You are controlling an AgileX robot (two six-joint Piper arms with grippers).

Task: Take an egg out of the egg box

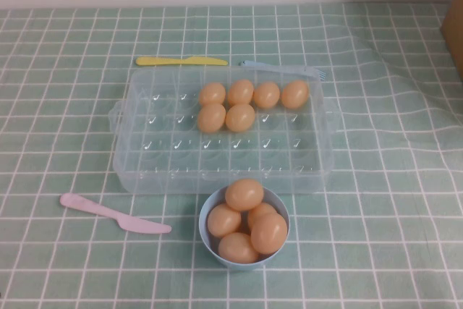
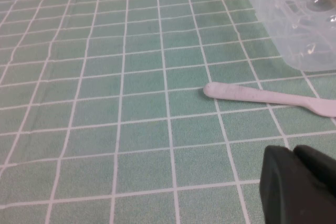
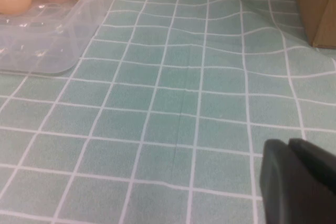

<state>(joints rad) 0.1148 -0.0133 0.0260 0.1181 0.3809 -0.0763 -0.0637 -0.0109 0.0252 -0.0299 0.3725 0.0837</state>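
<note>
Egg box (image 1: 145, 157) long axis left-right, six eggs (image 1: 240, 117) at far side; left claw (image 2: 299, 187), right claw (image 3: 299, 182) parked.

egg box (image 1: 221, 132) mid-table, six eggs (image 1: 240, 92) inside toward 12–1 | bowl (image 1: 208, 211) touching at 6, holding five | knife (image 1: 114, 213) at 8 | second knife (image 1: 181, 61), fork (image 1: 283, 69) at 12
</note>
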